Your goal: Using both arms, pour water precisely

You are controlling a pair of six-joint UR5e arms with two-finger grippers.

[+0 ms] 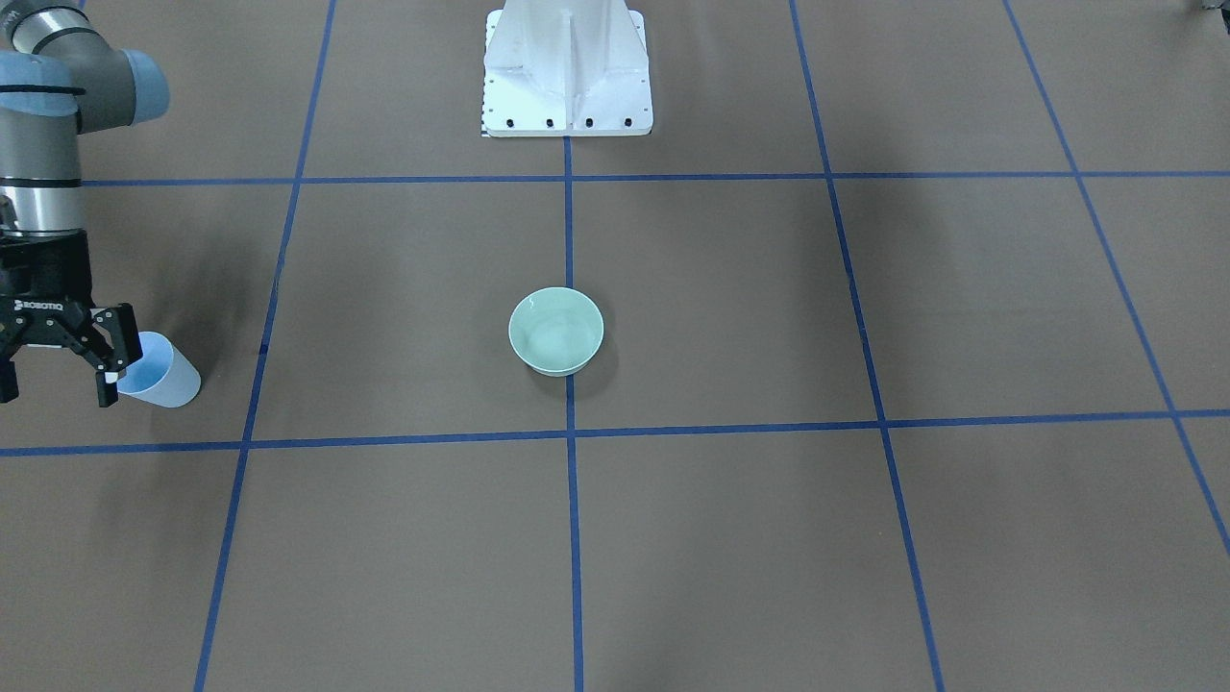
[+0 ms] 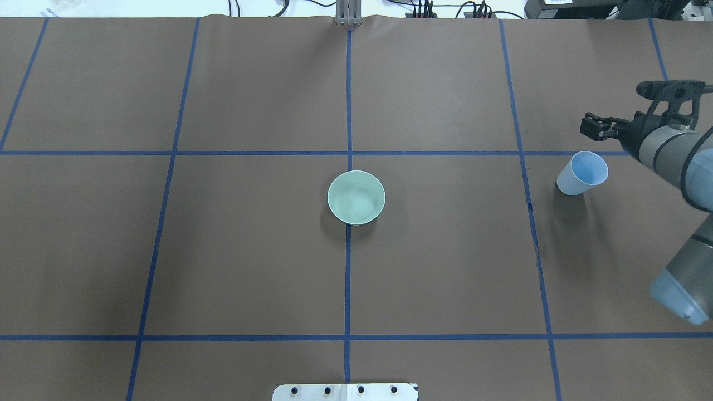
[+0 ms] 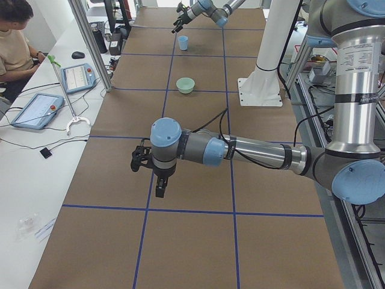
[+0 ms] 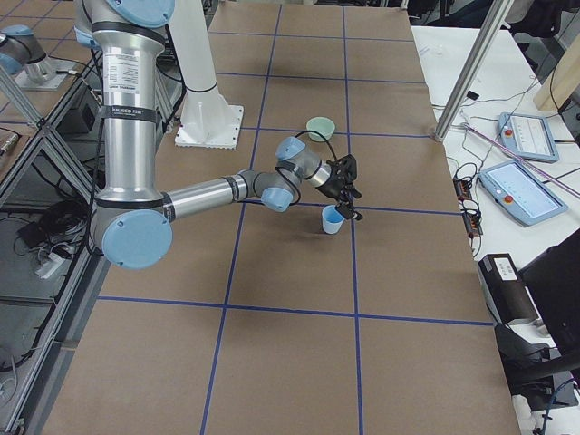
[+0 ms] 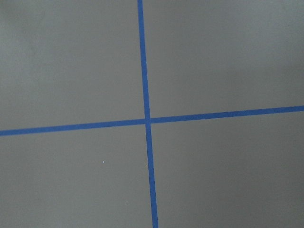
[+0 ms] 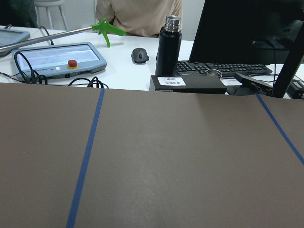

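A pale-blue cup (image 1: 161,373) stands upright near the table's end on my right side and also shows in the overhead view (image 2: 582,172). A pale-green bowl (image 1: 556,330) sits at the table's middle (image 2: 356,197). My right gripper (image 1: 56,384) is open and empty; it hangs just beside the cup, one finger next to the rim, and the cup is not between the jaws. My left gripper (image 3: 147,173) hovers low over bare table far from both, and I cannot tell whether it is open or shut. I cannot make out water in the cup or the bowl.
The white bolted pedestal (image 1: 567,72) stands at the robot's side of the table. Blue tape lines grid the brown table top (image 5: 147,119). Beyond the far edge is a desk with a black bottle (image 6: 169,45), a teach pendant (image 6: 59,58) and a seated person (image 3: 15,36).
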